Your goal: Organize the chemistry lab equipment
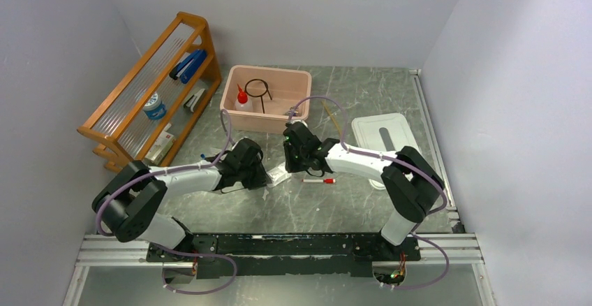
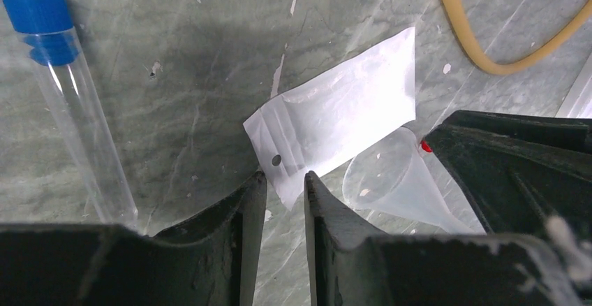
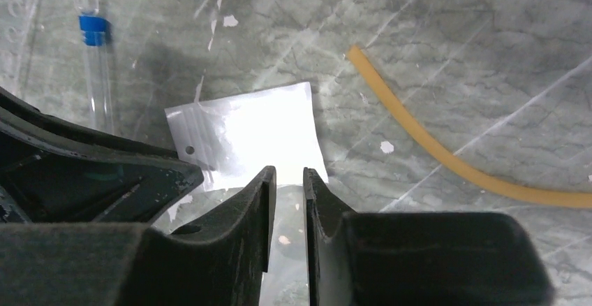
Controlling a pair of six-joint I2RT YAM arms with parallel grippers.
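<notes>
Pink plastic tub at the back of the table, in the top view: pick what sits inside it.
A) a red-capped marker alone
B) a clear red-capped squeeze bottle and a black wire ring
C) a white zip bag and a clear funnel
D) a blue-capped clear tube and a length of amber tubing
B: the top view shows the clear red-capped squeeze bottle and the black wire ring inside the pink plastic tub.
</notes>
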